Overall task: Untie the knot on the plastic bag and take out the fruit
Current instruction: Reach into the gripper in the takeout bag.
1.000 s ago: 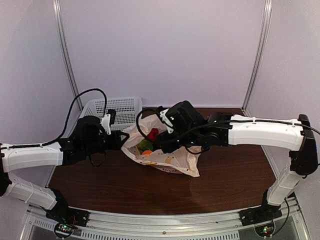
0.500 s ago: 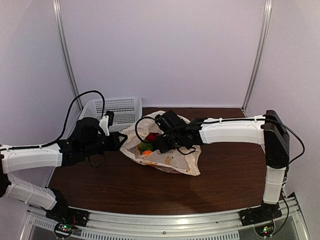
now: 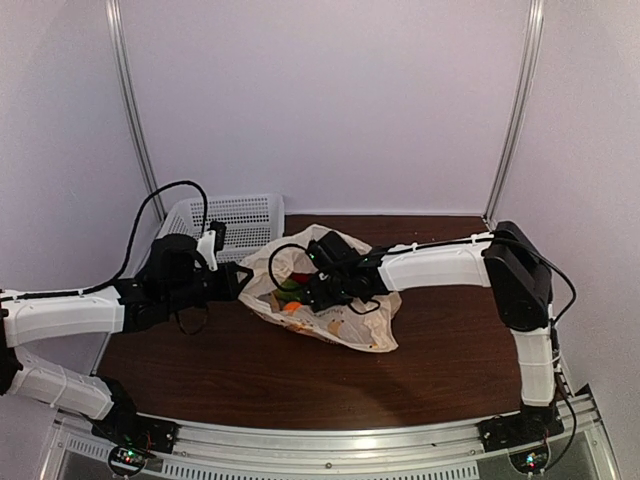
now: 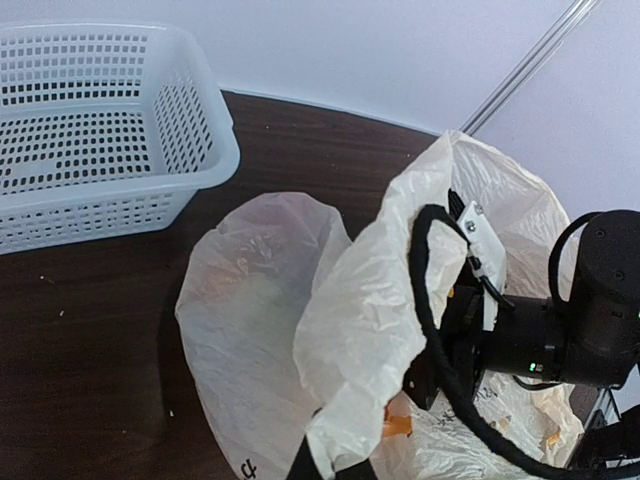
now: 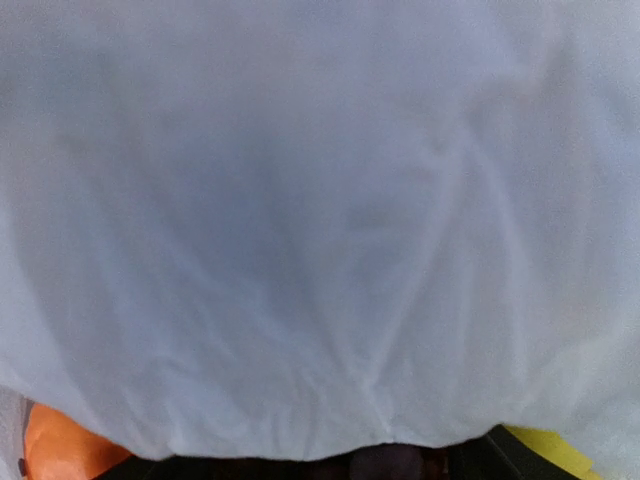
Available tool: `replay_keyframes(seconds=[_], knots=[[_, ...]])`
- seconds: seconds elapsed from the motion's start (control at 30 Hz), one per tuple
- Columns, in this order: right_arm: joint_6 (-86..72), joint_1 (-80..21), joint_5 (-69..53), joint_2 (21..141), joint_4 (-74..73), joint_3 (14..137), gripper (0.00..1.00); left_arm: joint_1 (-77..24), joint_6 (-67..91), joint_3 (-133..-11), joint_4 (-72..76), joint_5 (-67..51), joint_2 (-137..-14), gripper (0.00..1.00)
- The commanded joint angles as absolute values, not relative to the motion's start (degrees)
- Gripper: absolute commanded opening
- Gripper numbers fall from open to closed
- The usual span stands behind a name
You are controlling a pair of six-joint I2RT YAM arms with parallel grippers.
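Observation:
The plastic bag (image 3: 350,322) lies mid-table with its mouth gaping; no knot shows. My left gripper (image 3: 240,281) is shut on the bag's left rim and holds the film (image 4: 350,330) up, its jaws pinched at the bottom of the left wrist view (image 4: 335,468). My right gripper (image 3: 305,290) is pushed into the mouth, its fingers buried and open. Its black wrist (image 4: 590,320) shows inside the bag. An orange fruit (image 3: 293,307) lies under it. In the right wrist view bag film (image 5: 320,220) fills the frame, with orange fruit (image 5: 60,445) and a yellow one (image 5: 545,440) below.
A white perforated basket (image 3: 235,212) stands at the back left, just behind the left arm, also large in the left wrist view (image 4: 100,130). Dark wooden tabletop (image 3: 300,385) lies in front of the bag. A black cable (image 4: 425,320) loops over the bag's mouth.
The right arm has swung left and down, pushing its gripper deeper into the bag; the red fruit seen earlier still shows. The left gripper keeps its hold in place.

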State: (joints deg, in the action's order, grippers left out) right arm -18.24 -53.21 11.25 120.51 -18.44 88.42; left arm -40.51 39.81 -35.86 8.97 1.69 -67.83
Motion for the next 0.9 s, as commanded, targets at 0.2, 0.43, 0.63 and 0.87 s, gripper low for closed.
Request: replay_keyframes(seconds=[0.2,0.43,0.63,0.87], knots=[[-18.0,-52.3,10.6,126.4,-16.9,92.2,0.72,-39.7,40.4,-35.2,10.1,1.2,-68.2,0.00],[-16.5,-52.1,9.8,125.9,-15.5,92.6,0.43,-39.6,40.6,-35.3,9.7,1.2,-68.5,0.00],[-15.7,-52.1,8.8,123.5,-13.8,91.0,0.24,-39.4,40.6,-35.4,9.7,1.1,-68.7,0.00],[-15.7,-52.1,7.4,120.2,-11.2,87.9,0.13,-39.4,40.8,-35.8,10.0,0.8,-69.4,0.00]])
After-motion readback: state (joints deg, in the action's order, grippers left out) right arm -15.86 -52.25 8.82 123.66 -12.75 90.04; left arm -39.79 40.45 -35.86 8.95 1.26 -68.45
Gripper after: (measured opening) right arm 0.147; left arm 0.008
